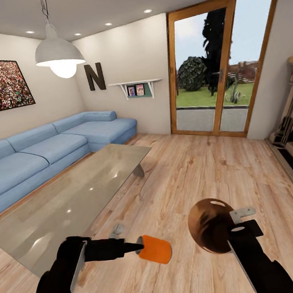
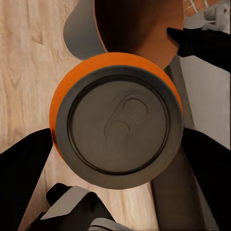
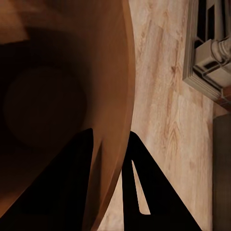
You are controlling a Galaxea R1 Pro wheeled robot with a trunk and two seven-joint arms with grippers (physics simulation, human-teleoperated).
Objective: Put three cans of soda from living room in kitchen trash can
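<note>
Living room, plank floor (image 1: 191, 168), blue sofa (image 1: 50, 152) and glass table (image 1: 70, 198) to your left. Your left gripper (image 1: 140, 246) is clamped on an orange soda can (image 1: 155, 249), held sideways in mid-air, lid facing the wrist camera. Your right gripper (image 1: 234, 228) pinches the trash can (image 1: 210, 226) by its rim, one finger inside, opening tipped toward the can. Can looks light, rigid, smooth-sided, so it could slip; hold across the middle of the body. Bin is light and stiff; the rim pinch may let it swing.
</note>
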